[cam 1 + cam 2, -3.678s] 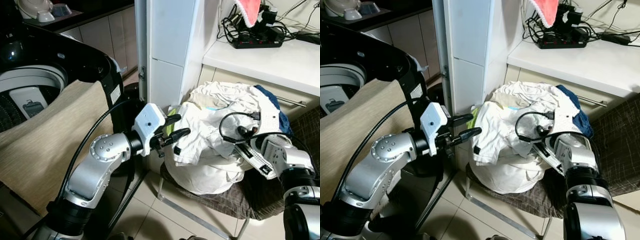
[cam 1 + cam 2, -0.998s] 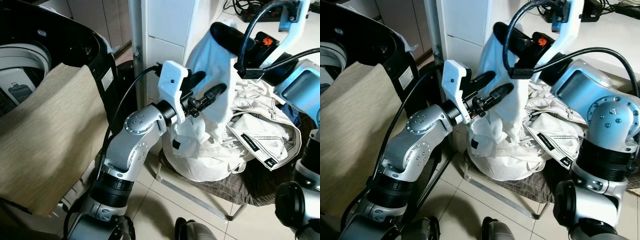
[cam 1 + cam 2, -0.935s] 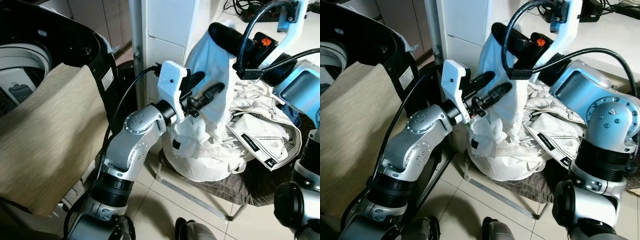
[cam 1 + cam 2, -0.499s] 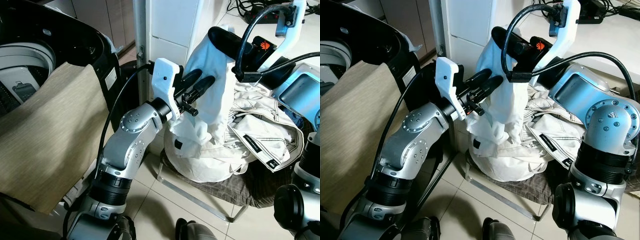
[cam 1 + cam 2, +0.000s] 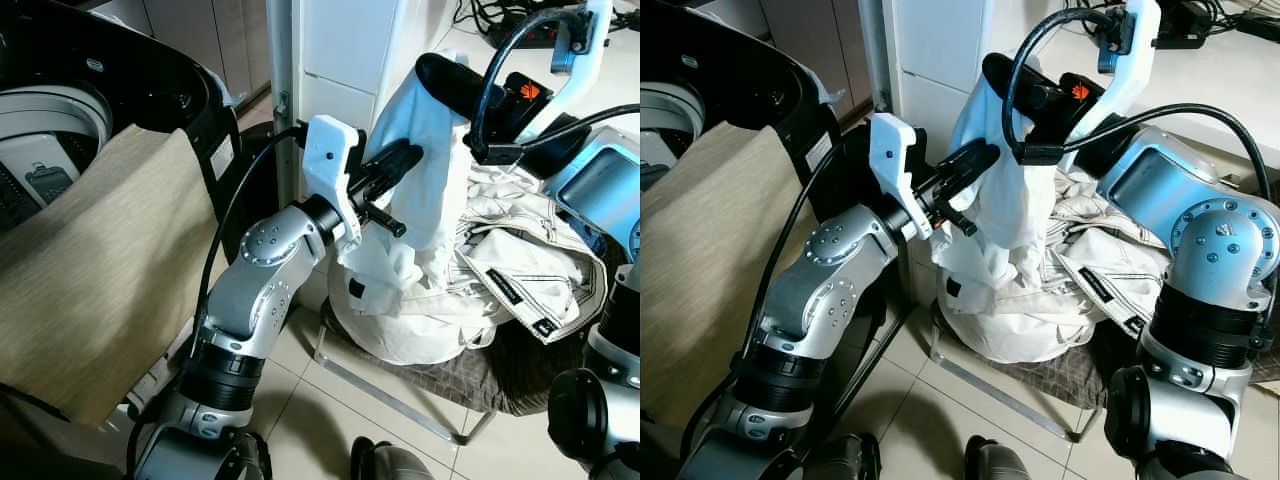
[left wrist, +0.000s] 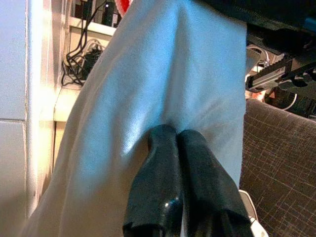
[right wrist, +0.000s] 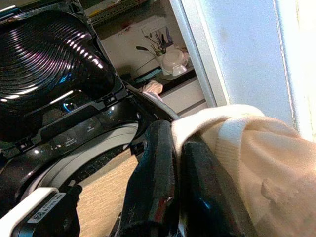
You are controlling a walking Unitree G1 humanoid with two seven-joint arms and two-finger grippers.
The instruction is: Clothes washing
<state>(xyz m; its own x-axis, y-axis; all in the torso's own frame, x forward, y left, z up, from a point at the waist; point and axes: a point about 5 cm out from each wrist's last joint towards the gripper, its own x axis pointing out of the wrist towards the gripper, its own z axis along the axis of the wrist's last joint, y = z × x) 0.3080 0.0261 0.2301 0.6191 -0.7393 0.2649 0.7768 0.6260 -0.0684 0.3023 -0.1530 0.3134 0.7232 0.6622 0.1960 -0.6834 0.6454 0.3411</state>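
Observation:
My right gripper (image 5: 436,73) is held high, shut on the top of a white garment (image 5: 428,165) that hangs from it over the laundry pile (image 5: 500,265). In the right wrist view the cream cloth (image 7: 232,143) is pinched between the black fingers (image 7: 155,163). The left gripper (image 5: 403,158) reaches in from the left at mid height. Its fingers (image 6: 170,148) are pressed together against a fold of the same garment (image 6: 163,74). The open top-loading washing machine (image 5: 60,135) stands at the far left, lid up.
A beige cloth (image 5: 90,270) drapes over the washer's front. The pile rests on a chair with brown checked fabric (image 5: 500,375) and a metal frame. A white cabinet (image 5: 340,60) stands behind, and a counter with a power strip (image 5: 515,25) is at the back right.
The left gripper's fingers, spread half a second ago, have shut against the hanging garment. The right gripper still holds the garment up in nearly the same place.

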